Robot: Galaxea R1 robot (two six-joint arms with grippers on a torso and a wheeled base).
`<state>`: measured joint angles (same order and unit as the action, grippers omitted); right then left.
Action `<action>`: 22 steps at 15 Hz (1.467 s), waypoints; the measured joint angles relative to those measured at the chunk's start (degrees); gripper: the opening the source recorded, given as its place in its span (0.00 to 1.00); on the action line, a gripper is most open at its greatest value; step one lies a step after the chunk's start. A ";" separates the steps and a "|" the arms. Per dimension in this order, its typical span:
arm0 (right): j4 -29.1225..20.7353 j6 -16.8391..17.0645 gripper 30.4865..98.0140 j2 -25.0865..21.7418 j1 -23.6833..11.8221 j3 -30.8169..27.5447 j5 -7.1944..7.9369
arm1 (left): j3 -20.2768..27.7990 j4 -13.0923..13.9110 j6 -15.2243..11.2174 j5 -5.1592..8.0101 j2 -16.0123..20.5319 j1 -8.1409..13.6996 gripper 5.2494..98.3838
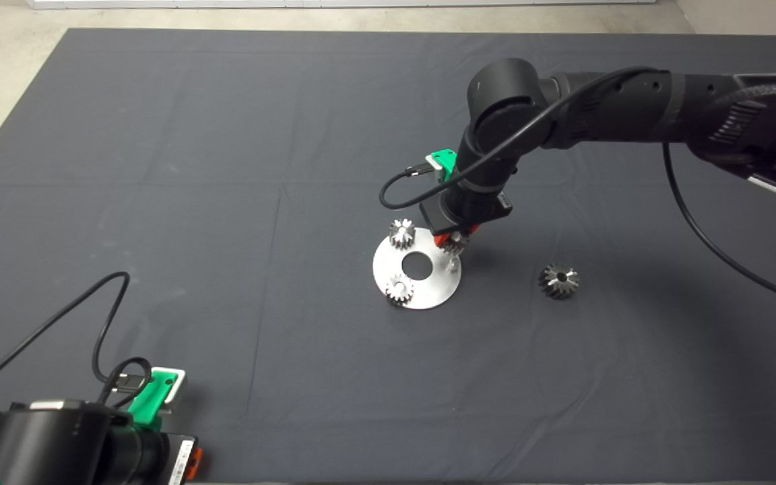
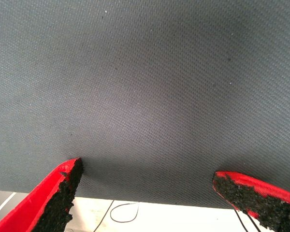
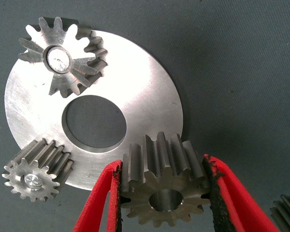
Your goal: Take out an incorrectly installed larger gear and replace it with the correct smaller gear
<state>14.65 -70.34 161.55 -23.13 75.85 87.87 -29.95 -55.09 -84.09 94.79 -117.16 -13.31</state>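
Observation:
My right gripper [image 1: 453,240] hangs over the right rim of the round steel plate [image 1: 430,291], shut on the smaller gear [image 3: 162,186], a dark spur gear with a centre hole. Its red fingers [image 3: 102,193] press the gear's teeth on both sides, as the right wrist view shows. Just beside the held gear a bare peg [image 1: 452,265] stands on the plate. The larger gear [image 1: 558,281] lies alone on the mat to the right of the plate; its edge [image 3: 287,212] shows in the right wrist view. My left gripper [image 2: 147,169] is parked open at the lower left, over bare mat.
Two paler small gears [image 1: 402,233] [image 1: 400,289] sit on pegs at the plate's left side, around its centre hole [image 1: 417,265]. The right arm's cable [image 1: 401,188] loops above the plate. The left arm's cables [image 1: 102,337] lie on the mat at the lower left.

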 measured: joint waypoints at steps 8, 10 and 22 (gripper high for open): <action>-2.10 0.00 0.06 0.02 0.12 1.09 0.00 | -0.23 -0.01 0.00 0.16 -0.34 -0.18 0.84; -2.26 0.00 0.05 0.05 0.12 1.62 0.00 | -0.23 -0.01 0.00 0.20 -0.43 -0.18 0.84; -2.54 0.00 0.05 1.51 1.71 3.36 -0.05 | -0.33 0.00 0.00 0.22 -0.48 -0.18 0.84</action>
<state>12.12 -70.34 163.06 -21.42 79.21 87.82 -30.28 -55.09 -84.09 95.01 -117.64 -13.49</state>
